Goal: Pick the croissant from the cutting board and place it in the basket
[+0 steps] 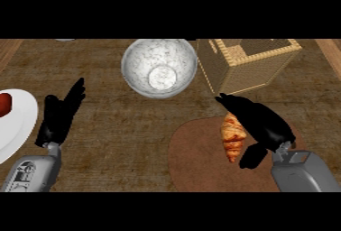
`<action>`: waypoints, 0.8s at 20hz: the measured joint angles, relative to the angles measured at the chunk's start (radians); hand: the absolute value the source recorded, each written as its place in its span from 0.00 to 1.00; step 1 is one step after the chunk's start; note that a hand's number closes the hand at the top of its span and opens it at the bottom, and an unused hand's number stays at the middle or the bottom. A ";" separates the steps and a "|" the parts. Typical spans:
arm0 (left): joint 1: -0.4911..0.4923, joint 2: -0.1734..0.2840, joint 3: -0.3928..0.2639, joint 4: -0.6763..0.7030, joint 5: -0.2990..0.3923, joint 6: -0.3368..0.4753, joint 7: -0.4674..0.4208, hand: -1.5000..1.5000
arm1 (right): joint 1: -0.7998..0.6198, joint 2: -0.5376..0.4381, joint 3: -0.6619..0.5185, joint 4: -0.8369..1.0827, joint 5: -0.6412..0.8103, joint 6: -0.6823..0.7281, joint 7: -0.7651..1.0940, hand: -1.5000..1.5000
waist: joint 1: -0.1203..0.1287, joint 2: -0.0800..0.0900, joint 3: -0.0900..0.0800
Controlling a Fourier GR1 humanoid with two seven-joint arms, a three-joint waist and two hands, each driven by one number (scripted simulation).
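Note:
A golden croissant (232, 135) lies lengthwise on the round brown cutting board (193, 158) at the lower right. My right hand (265, 122) sits against the croissant's right side, open. Its fingers stretch past the croissant's far tip and its thumb points down by the near tip. I cannot tell whether the palm touches the pastry. The square wicker basket (250, 63) stands just beyond the board at the upper right, with nothing visible inside. My left hand (60, 115) rests open at the left, fingers up, away from all of these.
A white marbled bowl (160, 67) stands at the back centre, left of the basket. A white plate (16, 122) with a red item (5, 103) on it sits at the left edge, beside my left hand. The counter's top is brown wood.

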 measured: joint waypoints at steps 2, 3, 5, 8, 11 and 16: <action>0.008 -0.005 0.006 0.006 -0.011 -0.007 -0.013 0.50 | -0.009 0.025 -0.002 0.017 0.016 0.006 0.013 0.00 | 0.000 0.000 0.000; 0.009 -0.002 0.011 -0.006 -0.007 -0.016 0.000 0.50 | -0.007 0.032 -0.001 0.039 0.027 -0.004 0.003 0.00 | 0.000 0.000 0.000; 0.024 -0.004 0.021 -0.014 -0.013 -0.026 -0.011 0.50 | 0.008 0.029 -0.008 0.053 0.042 -0.004 -0.021 0.00 | 0.000 0.000 0.000; 0.002 -0.017 0.033 0.003 -0.029 -0.031 -0.004 0.50 | 0.009 0.046 -0.021 0.055 0.057 0.019 -0.020 0.00 | -0.001 0.000 0.000; 0.015 -0.033 0.038 0.010 -0.042 -0.036 -0.027 0.50 | 0.022 0.061 -0.025 0.058 0.077 0.017 -0.030 0.00 | -0.001 0.000 0.000; 0.019 -0.051 0.042 -0.030 -0.059 -0.044 0.008 0.50 | 0.021 0.087 -0.035 0.102 0.113 -0.004 -0.062 0.00 | -0.001 0.000 0.000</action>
